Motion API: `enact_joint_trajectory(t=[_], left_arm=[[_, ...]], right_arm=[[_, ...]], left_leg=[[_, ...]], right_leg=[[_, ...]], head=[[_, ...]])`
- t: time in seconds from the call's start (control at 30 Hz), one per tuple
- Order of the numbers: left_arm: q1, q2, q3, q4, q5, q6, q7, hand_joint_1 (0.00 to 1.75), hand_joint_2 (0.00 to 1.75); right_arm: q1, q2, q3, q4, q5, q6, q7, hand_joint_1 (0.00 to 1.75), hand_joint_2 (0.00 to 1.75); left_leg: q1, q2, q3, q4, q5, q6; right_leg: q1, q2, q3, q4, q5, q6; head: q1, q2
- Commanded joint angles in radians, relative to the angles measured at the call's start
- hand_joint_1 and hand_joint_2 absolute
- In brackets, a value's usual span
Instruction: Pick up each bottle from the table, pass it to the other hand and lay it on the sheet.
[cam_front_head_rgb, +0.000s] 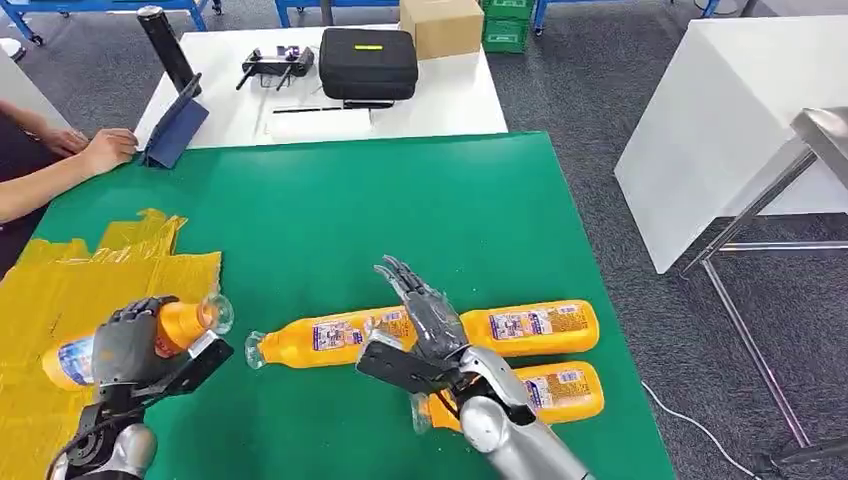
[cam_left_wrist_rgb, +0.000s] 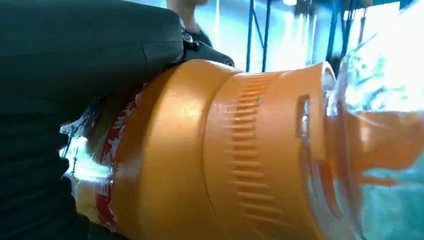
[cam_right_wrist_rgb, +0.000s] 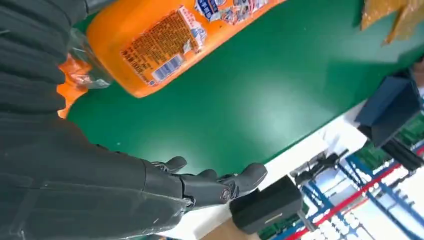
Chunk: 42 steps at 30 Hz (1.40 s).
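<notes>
Gripping an orange bottle (cam_front_head_rgb: 150, 335) lower left over the yellow sheet (cam_front_head_rgb: 60, 290), left hand (cam_front_head_rgb: 128, 345) wraps it, while right hand (cam_front_head_rgb: 425, 320) hovers spread and empty mid-frame.

The head view looks forward and down from high on the body over the green table (cam_front_head_rgb: 400, 210), both arms entering from below. The left wrist view sits close behind the left hand (cam_front_head_rgb: 130, 345), pressed against the orange bottle (cam_left_wrist_rgb: 225, 160) it holds. The right wrist view looks past the right hand (cam_right_wrist_rgb: 200, 187) across the same green table toward the black case (cam_right_wrist_rgb: 265, 205) beyond its fingertips, also seen from the head.
</notes>
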Motion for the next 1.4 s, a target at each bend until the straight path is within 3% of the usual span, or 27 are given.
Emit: enact_joint_trajectory(t=[0.03, 0.23, 0.27, 0.3, 0.43, 0.73, 1.13, 1.4], left_arm=[[-0.096, 0.057, -0.037, 0.285, -0.033, -0.015, 0.035, 1.75, 1.75], [-0.221, 0.075, -0.032, 0.478, -0.097, -0.028, 0.127, 1.75, 1.75], [-0.235, 0.073, -0.029, 0.497, -0.107, -0.011, 0.140, 0.75, 1.75], [-0.249, 0.071, -0.030, 0.511, -0.120, -0.002, 0.154, 0.00, 1.75], [-0.295, 0.054, -0.030, 0.539, -0.117, -0.034, 0.165, 0.00, 1.75], [-0.320, 0.030, -0.063, 0.488, 0.004, -0.124, 0.058, 0.00, 1.75], [-0.319, 0.029, -0.064, 0.483, 0.016, -0.131, 0.048, 0.00, 1.75], [-0.217, -0.016, -0.038, 0.226, 0.529, -0.385, -0.256, 0.00, 1.75]], right_arm=[[-0.090, -0.010, 0.063, 0.142, -0.005, 0.015, 0.012, 0.00, 1.75], [-0.139, 0.007, 0.096, 0.240, 0.006, 0.038, 0.031, 0.00, 1.75], [-0.146, 0.010, 0.103, 0.253, 0.012, 0.040, 0.037, 0.00, 1.75], [-0.157, 0.013, 0.114, 0.275, 0.021, 0.045, 0.043, 0.00, 1.75], [-0.201, 0.037, 0.148, 0.381, 0.068, 0.048, 0.069, 0.00, 1.75], [-0.239, 0.081, 0.155, 0.552, 0.103, 0.055, 0.076, 0.00, 1.75], [-0.240, 0.084, 0.154, 0.560, 0.103, 0.056, 0.075, 0.00, 1.75], [-0.272, 0.148, 0.172, 0.744, 0.209, 0.037, 0.098, 0.00, 1.75]], left_leg=[[0.000, 0.001, 0.002, -0.001, 0.000, -0.002], [0.002, 0.002, 0.001, 0.001, 0.001, -0.004], [0.000, 0.000, 0.001, -0.001, 0.001, -0.002], [0.001, 0.001, 0.001, 0.000, 0.001, -0.002], [0.003, 0.004, 0.000, 0.002, 0.002, -0.005], [0.002, -0.001, 0.000, 0.001, 0.006, -0.005], [0.001, -0.002, 0.001, 0.000, 0.005, -0.004], [0.002, 0.000, 0.000, 0.001, 0.005, -0.005]], right_leg=[[0.000, 0.000, 0.002, -0.001, 0.000, -0.001], [0.002, 0.001, 0.002, -0.001, 0.002, -0.002], [0.000, 0.000, 0.001, 0.000, 0.001, -0.001], [0.001, 0.000, 0.001, 0.000, 0.001, -0.002], [0.004, 0.001, 0.001, 0.000, 0.004, -0.006], [0.002, -0.002, 0.000, 0.002, 0.003, -0.004], [0.001, -0.002, 0.001, 0.003, 0.002, -0.003], [0.002, -0.001, 0.000, 0.002, 0.003, -0.004]], head=[[0.000, 0.000], [0.000, 0.000], [0.000, 0.000], [0.000, 0.000], [0.000, 0.000], [0.000, 0.000], [0.000, 0.000], [0.000, 0.000]])
